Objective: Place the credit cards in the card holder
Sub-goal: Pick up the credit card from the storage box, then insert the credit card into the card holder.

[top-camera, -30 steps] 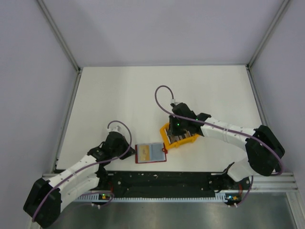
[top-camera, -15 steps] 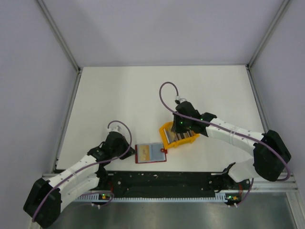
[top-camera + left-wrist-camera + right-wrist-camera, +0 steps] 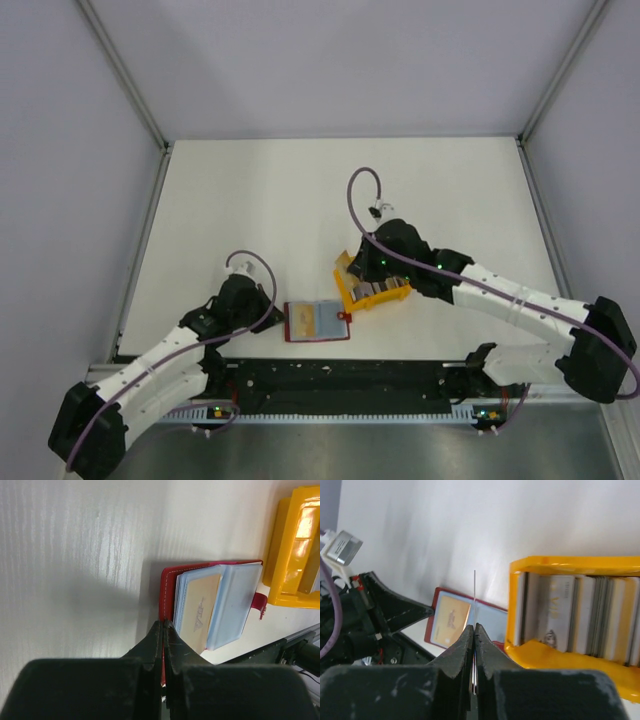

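- Two arms reach over the white table (image 3: 300, 200). The left gripper (image 3: 164, 626) is pinched tight on the left edge of the card holder (image 3: 318, 321), on its red cover.
- Lying open and flat close to the table's near edge, the card holder has its clear sleeves facing up, with a tan card (image 3: 199, 612) in the top sleeve.
- Clamped together, the fingers of the right gripper (image 3: 474, 628) grasp one credit card (image 3: 474, 587). It stands upright and shows edge-on as a thin line, at the left end of the yellow bin (image 3: 540, 652).
- Just right of the card holder, the bin holds the other credit cards (image 3: 570, 615), standing on edge in a row.
- Pointing toward the bin, the holder's small red snap tab (image 3: 258, 604) touches it.
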`<state>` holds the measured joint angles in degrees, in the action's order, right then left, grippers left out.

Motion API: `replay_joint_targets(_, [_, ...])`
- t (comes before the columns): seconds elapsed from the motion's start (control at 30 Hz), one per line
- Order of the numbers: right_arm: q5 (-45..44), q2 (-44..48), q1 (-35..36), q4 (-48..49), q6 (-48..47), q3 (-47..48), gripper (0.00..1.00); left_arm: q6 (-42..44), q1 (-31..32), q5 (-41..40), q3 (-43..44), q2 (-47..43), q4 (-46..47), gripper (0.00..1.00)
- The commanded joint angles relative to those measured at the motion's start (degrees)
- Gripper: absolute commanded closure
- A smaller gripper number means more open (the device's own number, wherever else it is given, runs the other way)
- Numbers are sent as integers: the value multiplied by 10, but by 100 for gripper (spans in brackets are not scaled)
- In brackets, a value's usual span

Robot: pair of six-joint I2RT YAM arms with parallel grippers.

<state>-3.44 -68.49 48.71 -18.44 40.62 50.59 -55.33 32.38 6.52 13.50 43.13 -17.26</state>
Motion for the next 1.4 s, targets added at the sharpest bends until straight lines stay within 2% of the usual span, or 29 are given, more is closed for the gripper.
replay_joint_targets(0.0, [0,-47,66,59,39,-8,100,11,0,18,34,-20,-11,100])
replay_joint_targets(0.13, [-3,-109,103,85,60,-2,100,13,0,23,56,-38,-36,100])
replay_joint_targets(0.33, [15,-168,118,112,83,-1,100,16,1,24,99,-49,-71,100])
replay_joint_targets(0.6, [-32,-126,154,147,95,14,100,3,1,28,85,-55,-61,100])
replay_joint_targets(0.9, [19,-176,170,141,98,68,100,1,1,24,83,-55,-59,100])
replay_joint_targets(1.37, [-8,-177,176,98,104,56,100,1,0,21,79,-56,-58,100])
